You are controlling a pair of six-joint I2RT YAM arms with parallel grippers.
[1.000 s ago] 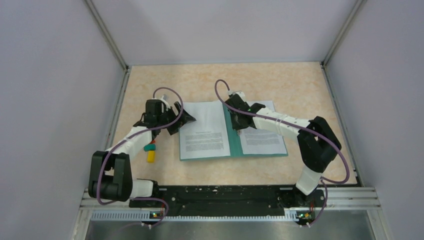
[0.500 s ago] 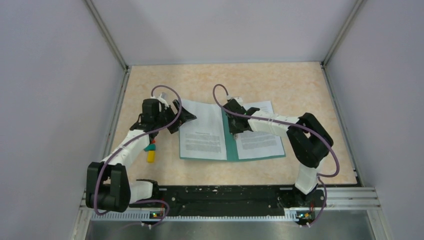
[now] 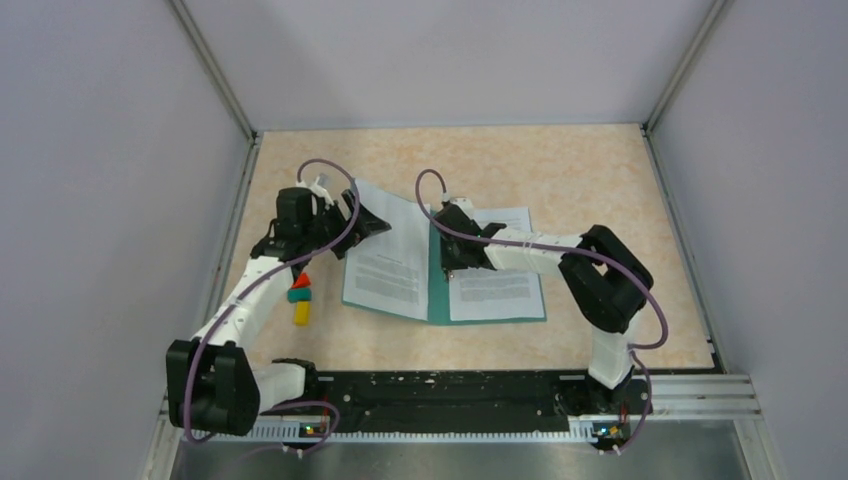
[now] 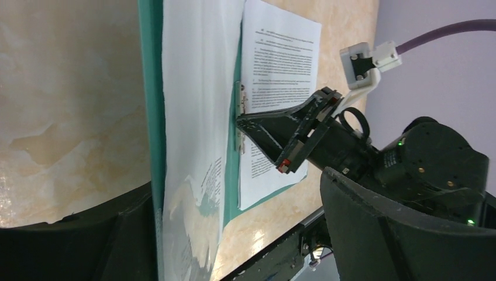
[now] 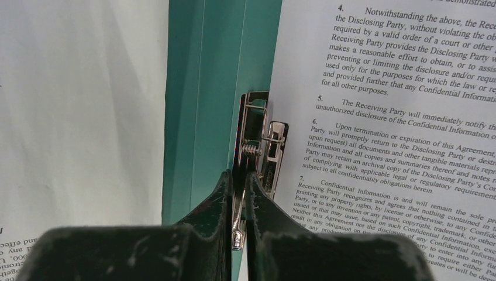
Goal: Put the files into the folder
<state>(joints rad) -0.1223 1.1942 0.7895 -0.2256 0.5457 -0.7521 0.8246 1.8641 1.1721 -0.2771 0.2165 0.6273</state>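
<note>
- Thin teal-green flat folder (image 3: 437,300): lies open near the middle of the worktop, with its spine pointing away from the arm bases. The right cover lies flat; the left cover is tilted up off the surface.
- White paper sheets printed with black text (image 3: 495,290): one lies flat on the right cover, text side up. Another (image 3: 385,268) rests on the raised left cover.
- Silver metal spring clip (image 5: 260,146): sits on the folder's inner spine and overlaps the left edge of the right-hand sheet.
- Right gripper (image 5: 238,175): over the spine, jaws pressed together on the middle of the silver metal spring clip.
- Left gripper (image 3: 372,226): at the far outer corner of the raised cover, jaws spread wide. The cover's edge and its sheet pass between them, close against one jaw and well apart from the other.
- Small yellow, teal and red piece (image 3: 300,298): lies on the worktop to the left of the folder, apart from it and beside the left forearm.
- Beige marbled worktop (image 3: 600,180): carries all of the above.
- Purple cable (image 3: 330,180): loops over each wrist.
- Pale grey walls (image 3: 450,60): close in the worktop on three sides.
</note>
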